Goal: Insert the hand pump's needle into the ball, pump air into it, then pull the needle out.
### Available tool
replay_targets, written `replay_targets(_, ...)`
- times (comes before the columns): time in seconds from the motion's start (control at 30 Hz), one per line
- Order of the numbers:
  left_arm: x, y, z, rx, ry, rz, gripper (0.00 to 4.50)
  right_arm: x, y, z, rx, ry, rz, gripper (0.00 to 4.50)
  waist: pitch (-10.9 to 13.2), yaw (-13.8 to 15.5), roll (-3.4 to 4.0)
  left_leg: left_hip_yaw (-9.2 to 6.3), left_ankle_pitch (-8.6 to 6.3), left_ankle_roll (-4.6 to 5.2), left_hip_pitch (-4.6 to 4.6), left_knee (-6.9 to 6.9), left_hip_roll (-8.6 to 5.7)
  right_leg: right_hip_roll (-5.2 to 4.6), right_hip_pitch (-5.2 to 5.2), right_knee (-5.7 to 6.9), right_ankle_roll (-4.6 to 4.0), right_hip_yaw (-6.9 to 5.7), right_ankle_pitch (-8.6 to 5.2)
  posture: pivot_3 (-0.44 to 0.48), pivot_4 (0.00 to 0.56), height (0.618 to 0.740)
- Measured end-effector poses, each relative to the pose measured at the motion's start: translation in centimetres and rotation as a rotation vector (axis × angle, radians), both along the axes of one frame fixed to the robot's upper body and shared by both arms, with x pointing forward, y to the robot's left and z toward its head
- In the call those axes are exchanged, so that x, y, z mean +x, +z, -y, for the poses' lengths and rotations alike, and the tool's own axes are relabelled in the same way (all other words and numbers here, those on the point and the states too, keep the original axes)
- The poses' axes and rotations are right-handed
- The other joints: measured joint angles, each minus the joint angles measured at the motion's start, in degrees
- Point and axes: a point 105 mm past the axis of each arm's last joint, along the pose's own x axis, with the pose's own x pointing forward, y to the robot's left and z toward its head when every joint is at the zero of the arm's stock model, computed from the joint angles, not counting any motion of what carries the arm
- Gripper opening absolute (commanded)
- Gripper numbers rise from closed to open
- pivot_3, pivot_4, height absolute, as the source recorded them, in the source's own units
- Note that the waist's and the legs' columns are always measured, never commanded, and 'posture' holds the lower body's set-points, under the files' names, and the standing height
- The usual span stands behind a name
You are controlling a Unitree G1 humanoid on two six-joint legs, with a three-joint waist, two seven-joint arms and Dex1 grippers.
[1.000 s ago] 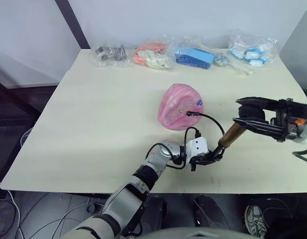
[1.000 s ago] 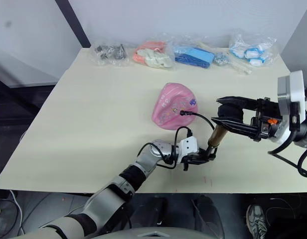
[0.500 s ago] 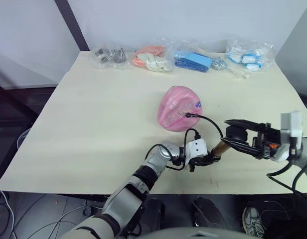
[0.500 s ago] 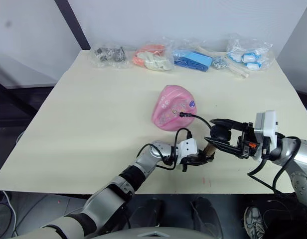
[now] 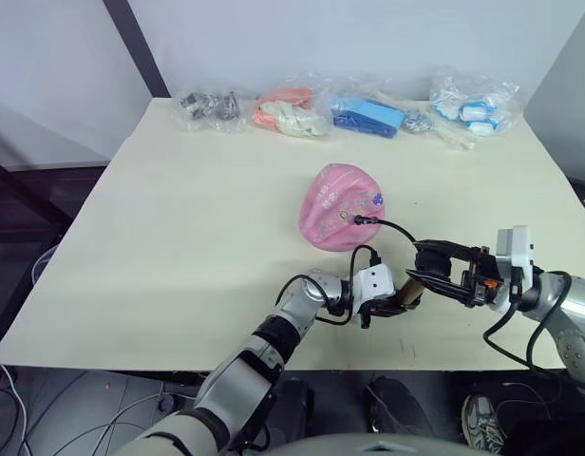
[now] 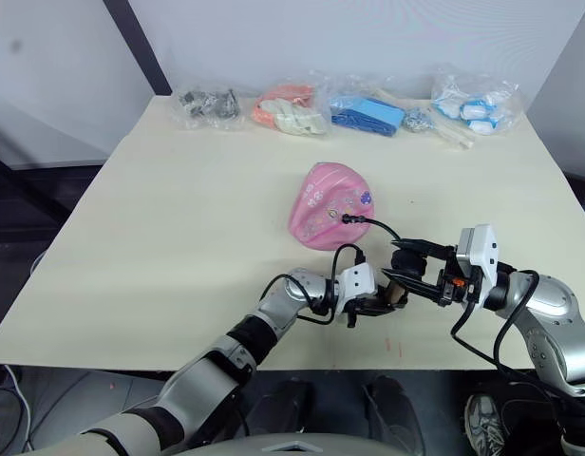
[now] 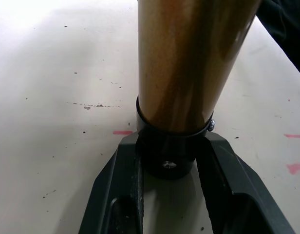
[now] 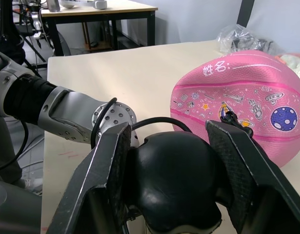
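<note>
The pink ball (image 5: 338, 220), dented and saggy, lies mid-table. The needle's black fitting (image 5: 358, 218) sits against its side, with the pin hidden inside the ball. A thin black hose (image 5: 399, 231) curves from it down to the hand pump (image 5: 410, 288), whose gold barrel (image 7: 181, 63) leans up to the right. My left gripper (image 5: 395, 303) is shut on the pump's black base cap (image 7: 168, 158) at the table surface. My right gripper (image 5: 431, 271) is shut on the black handle (image 8: 173, 178), close above the left one. The ball (image 8: 247, 97) shows beyond the handle.
Several plastic bags of small items line the table's far edge: grey parts (image 5: 209, 103), pink and white pieces (image 5: 291, 109), blue pieces (image 5: 368, 112), white and blue pieces (image 5: 475, 101). The beige table (image 5: 179, 237) spreads out left of the ball. The near edge runs just below the grippers.
My right gripper has moved down and left with the handle, toward the left gripper. Much less of the gold barrel shows. The left gripper and the ball stay put.
</note>
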Motion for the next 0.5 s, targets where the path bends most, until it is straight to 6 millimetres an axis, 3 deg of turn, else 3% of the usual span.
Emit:
replay_targets(0.2, -0.2, 0.0, 0.0, -0.007, -0.013, -0.002, 1.06, -0.2, 1.6, 0.8, -0.023, 0.001, -0.062, 1.95, 0.08, 0.16, 0.11, -0.02, 0.0, 0.0, -0.15, 0.0, -0.03, -0.04, -0.14, 0.0, -0.01, -0.01, 0.01, 0.0, 0.15, 0.736)
replay_targets(0.5, -0.4, -0.1, 0.1, -0.015, -0.019, -0.008, 1.06, -1.0, 6.7, 1.9, -0.01, 0.046, -0.044, 1.95, 0.16, 0.19, 0.23, 0.0, -0.02, 0.04, -0.17, 0.0, -0.07, -0.1, -0.14, -0.01, -0.01, -0.01, 0.01, 0.0, 0.15, 0.736)
